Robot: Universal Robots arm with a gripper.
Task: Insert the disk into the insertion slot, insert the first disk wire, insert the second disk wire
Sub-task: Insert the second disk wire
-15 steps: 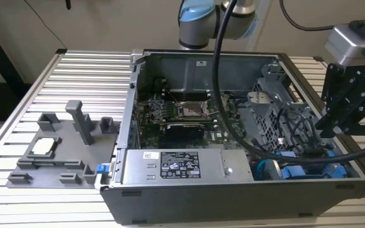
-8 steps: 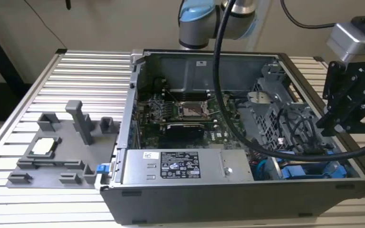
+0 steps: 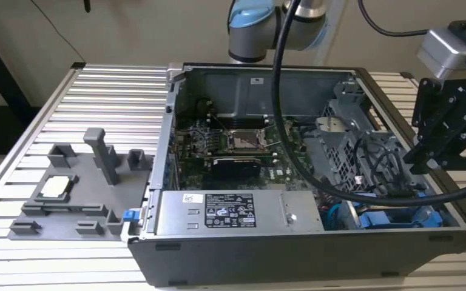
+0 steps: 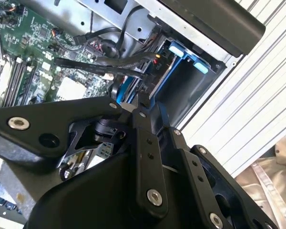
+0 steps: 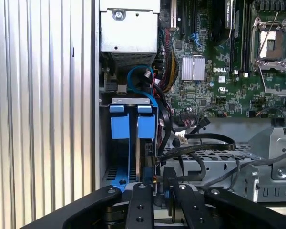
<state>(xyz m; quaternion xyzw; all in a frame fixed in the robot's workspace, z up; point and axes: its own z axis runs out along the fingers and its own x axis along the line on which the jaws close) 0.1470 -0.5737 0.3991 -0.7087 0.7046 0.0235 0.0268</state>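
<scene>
The disk's bright blue carrier (image 3: 397, 218) stands on edge inside the insertion slot at the case's near corner, on the exterior view's right. Its two blue tabs (image 5: 133, 126) show in the first wrist view, and its blue frame (image 4: 182, 51) shows in the second wrist view. Black disk wires (image 5: 205, 139) lie loose over the grey drive cage beside the slot. My black gripper (image 3: 421, 159) hangs above that corner, clear of the case. Its fingers (image 5: 139, 202) stand slightly apart at the tips (image 4: 142, 106), and I see nothing held between them.
The open computer case (image 3: 241, 248) lies on a slatted metal table (image 3: 111, 91). A thick black cable (image 3: 314, 182) from the arm loops down across the motherboard. A grey fixture tray (image 3: 71, 194) sits at the exterior view's left. The power supply (image 3: 233, 212) is beside the slot.
</scene>
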